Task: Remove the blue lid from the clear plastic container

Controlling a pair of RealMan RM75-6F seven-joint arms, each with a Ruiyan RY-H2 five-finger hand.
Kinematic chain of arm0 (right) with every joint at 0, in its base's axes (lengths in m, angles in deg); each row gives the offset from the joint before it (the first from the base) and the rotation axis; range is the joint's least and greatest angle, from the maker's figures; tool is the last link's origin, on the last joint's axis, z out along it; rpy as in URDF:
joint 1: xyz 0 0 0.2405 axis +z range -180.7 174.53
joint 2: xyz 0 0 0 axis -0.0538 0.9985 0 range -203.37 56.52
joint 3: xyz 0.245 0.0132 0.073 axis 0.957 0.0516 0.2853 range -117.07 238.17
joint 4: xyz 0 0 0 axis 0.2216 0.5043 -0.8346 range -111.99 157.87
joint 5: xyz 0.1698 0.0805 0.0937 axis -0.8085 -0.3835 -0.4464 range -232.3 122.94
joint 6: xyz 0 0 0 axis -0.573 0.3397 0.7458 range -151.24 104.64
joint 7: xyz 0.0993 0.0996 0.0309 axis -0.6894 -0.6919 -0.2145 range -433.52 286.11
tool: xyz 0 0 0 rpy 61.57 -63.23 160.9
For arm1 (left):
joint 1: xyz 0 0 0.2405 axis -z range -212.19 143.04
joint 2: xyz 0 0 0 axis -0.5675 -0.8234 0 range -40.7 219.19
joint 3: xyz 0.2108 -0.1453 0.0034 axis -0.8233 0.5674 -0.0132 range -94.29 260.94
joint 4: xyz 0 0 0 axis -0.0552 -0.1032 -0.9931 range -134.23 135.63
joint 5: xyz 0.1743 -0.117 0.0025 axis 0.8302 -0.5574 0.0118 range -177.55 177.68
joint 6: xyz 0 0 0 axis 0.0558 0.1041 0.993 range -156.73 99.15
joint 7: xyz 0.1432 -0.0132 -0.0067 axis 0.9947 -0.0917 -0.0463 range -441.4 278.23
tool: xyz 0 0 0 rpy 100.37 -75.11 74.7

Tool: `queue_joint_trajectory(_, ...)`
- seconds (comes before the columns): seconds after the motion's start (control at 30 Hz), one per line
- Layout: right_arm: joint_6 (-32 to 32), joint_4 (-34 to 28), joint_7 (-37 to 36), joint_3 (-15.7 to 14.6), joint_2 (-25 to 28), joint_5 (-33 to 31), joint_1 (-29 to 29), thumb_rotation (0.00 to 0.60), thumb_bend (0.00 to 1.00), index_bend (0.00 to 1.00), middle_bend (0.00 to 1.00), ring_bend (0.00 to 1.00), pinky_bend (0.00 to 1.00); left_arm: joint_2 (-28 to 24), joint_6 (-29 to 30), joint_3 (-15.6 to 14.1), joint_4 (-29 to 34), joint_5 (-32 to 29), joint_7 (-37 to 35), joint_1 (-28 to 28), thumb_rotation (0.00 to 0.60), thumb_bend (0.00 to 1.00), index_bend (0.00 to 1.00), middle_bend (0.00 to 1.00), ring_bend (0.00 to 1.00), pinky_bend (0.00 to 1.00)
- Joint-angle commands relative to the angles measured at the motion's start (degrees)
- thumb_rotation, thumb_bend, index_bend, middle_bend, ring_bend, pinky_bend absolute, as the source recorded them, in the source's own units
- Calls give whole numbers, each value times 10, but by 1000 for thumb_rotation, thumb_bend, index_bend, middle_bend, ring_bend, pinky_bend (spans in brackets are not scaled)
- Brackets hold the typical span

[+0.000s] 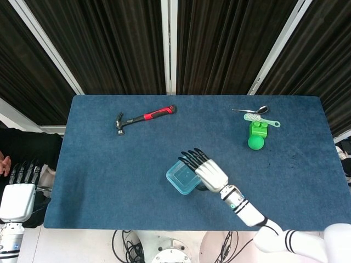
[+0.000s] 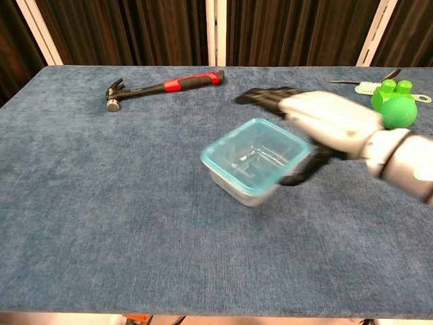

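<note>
The clear plastic container [image 2: 252, 168] with its blue lid [image 1: 182, 177] sits on the blue felt table [image 1: 109, 181], a bit front of centre, nothing crowding it — my guess is it's placed that way so a hand can come at it from any side. The lid looks to be on; its turquoise rim runs all the way round the top of the tub in the chest view.

The right hand [image 2: 318, 122] is over the container's right side. Its fingers [image 1: 192, 156] are stretched out flat and apart, reaching past the far right edge of the lid, while the thumb [image 2: 301, 175] hangs down by the near right corner. So the lid's right edge lies between thumb and fingers, but nothing is closed on it — the hand is spread and holding nothing. The chest view is blurred there, so I can't tell whether the palm or thumb actually touches the tub. Looks to me like it's in the middle of a quick sweep.

The left hand [image 1: 17, 192] is parked off the table's left front corner, well apart from everything, fingers straight and holding nothing.

Other stuff is all along the far edge: a red-and-black claw hammer [image 1: 143, 118] far left, a green plastic toy [image 1: 256, 135], a pale green brush [image 1: 260, 119] and a metal spoon [image 1: 252, 110] far right.
</note>
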Motion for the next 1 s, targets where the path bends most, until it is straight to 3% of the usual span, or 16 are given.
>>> queue_joint_trajectory(0.03, 19, 33, 6, 23, -54, -9, 37, 600, 26, 0, 0, 0, 0, -1, -2, 1, 0, -2, -1, 1, 600, 0, 0, 0, 0, 0)
queue_joint_trajectory(0.17, 33, 66, 25, 43, -104, -19, 73, 600, 23, 0, 0, 0, 0, -2, -7, 2, -1, -4, -2, 3, 600, 0, 0, 0, 0, 0)
queue_joint_trajectory(0.27, 47, 63, 23, 42, -109, -22, 90, 600, 21, 0, 0, 0, 0, -2, -11, 3, -2, -6, -4, 6, 600, 0, 0, 0, 0, 0)
queue_joint_trajectory(0.4, 33, 6, 7, 14, -52, -11, 74, 600, 22, 0, 0, 0, 0, -3, -14, 5, -2, -6, -3, 9, 600, 0, 0, 0, 0, 0)
queue_joint_trajectory(0.57, -34, -74, -14, -28, 62, -3, 13, 600, 22, 0, 0, 0, 0, -3, -17, 6, -1, -7, -1, 12, 600, 0, 0, 0, 0, 0)
queue_joint_trajectory(0.73, -53, -74, -44, -16, 125, -57, -20, 600, 22, 0, 0, 0, 0, 0, -22, 8, 1, -10, 3, 17, 600, 0, 0, 0, 0, 0)
queue_joint_trajectory(0.83, -41, -54, -65, -2, 128, -75, -13, 600, 22, 0, 0, 0, 0, 2, -27, 11, 3, -12, 6, 21, 600, 0, 0, 0, 0, 0)
queue_joint_trajectory(1.0, -1, 3, -57, 11, 86, -91, 20, 600, 22, 0, 0, 0, 0, 0, -34, 11, 10, -12, 16, 26, 600, 0, 0, 0, 0, 0)
